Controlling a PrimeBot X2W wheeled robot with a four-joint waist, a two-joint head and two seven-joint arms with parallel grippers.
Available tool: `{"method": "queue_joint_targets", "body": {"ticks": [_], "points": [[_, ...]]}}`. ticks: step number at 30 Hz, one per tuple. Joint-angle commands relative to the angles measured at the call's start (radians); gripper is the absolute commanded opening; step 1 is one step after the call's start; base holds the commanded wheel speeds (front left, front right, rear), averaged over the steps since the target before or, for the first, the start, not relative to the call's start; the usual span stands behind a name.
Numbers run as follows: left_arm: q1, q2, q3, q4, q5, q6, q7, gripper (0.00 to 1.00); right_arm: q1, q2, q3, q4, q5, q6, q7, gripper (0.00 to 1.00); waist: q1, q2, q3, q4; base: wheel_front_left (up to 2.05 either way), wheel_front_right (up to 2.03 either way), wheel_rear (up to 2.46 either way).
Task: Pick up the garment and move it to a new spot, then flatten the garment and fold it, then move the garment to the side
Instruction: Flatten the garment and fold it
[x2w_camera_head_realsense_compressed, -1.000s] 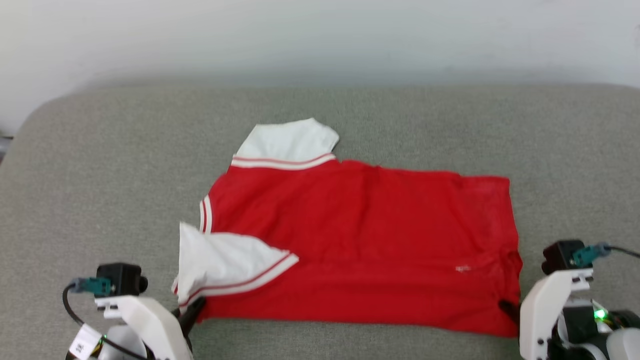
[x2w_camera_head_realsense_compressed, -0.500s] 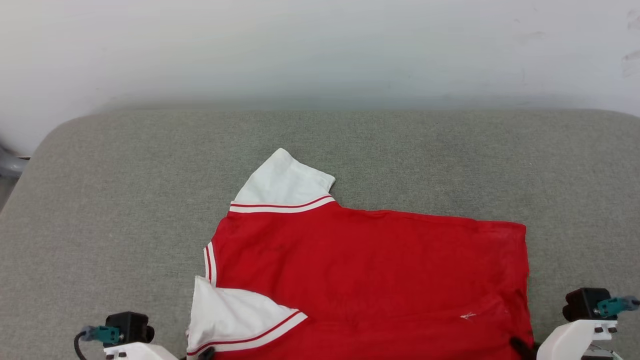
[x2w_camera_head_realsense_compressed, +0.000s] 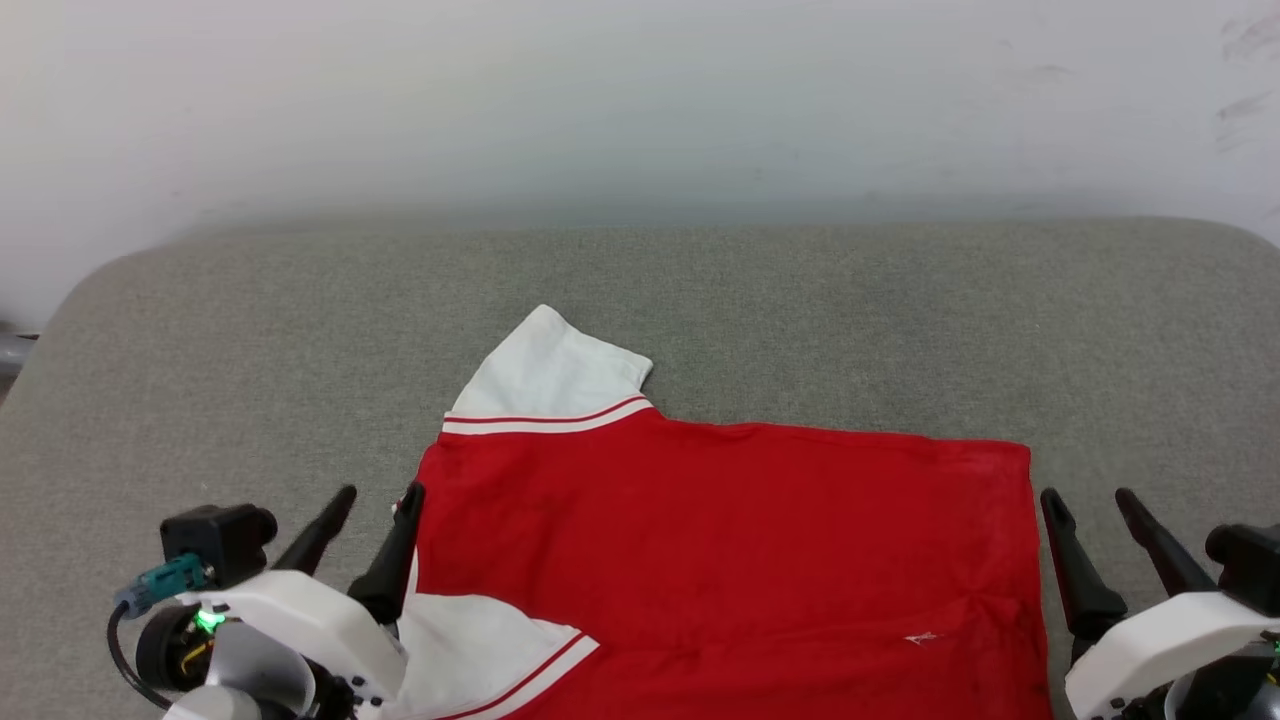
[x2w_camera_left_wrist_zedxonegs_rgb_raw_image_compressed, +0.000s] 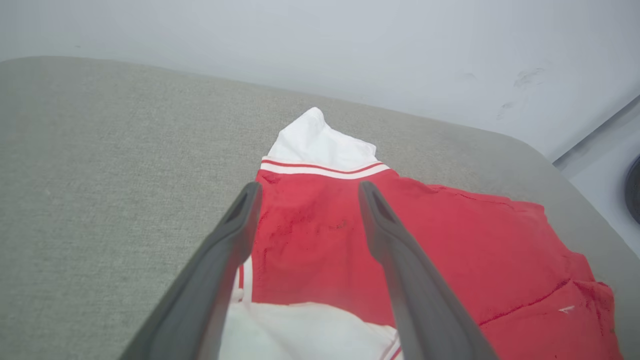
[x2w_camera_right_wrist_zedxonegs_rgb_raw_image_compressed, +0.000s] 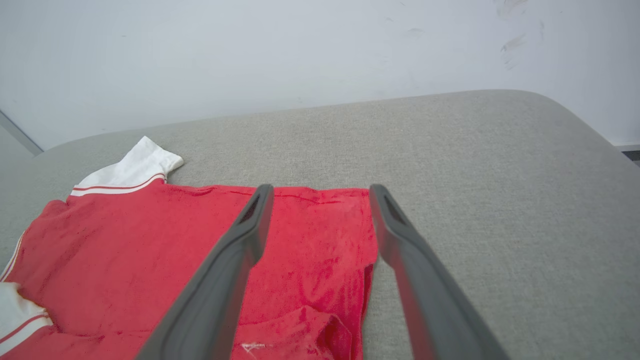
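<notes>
The garment (x2w_camera_head_realsense_compressed: 720, 540) is lying flat on the grey cushion (x2w_camera_head_realsense_compressed: 250, 330) at lower centre of the frame, long axis running left to right, while the left end effector (x2w_camera_head_realsense_compressed: 380, 492) and right end effector (x2w_camera_head_realsense_compressed: 1087, 496), both spread wide and empty, are flanking its short ends, neither clearly nearer.

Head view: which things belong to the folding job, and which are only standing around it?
Of the job: soft red jersey with white sleeves and striped trim; left gripper with two dark fingers, open; right gripper, open.
Only around: grey fabric-covered surface under the jersey; pale wall behind.
</notes>
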Motion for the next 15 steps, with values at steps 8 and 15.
{"method": "queue_joint_targets", "body": {"ticks": [8, 15], "points": [[-0.175, -0.03, 0.03, 0.025, 0.108, 0.001, -0.154, 1.0, -0.095, 0.032, 0.004, -0.086, -0.02, -0.001, -0.074, 1.0, 0.0001, -0.0001, 0.117, -0.046, 0.0, 0.0, 0.0], [-0.378, -0.017, 0.035, 0.116, 0.087, -0.066, -0.103, 1.0, -0.192, 0.045, 0.026, -0.132, -0.03, -0.001, -0.101, 1.0, 0.0001, -0.0001, 0.255, -0.098, 0.0, 0.0, 0.0]]}}
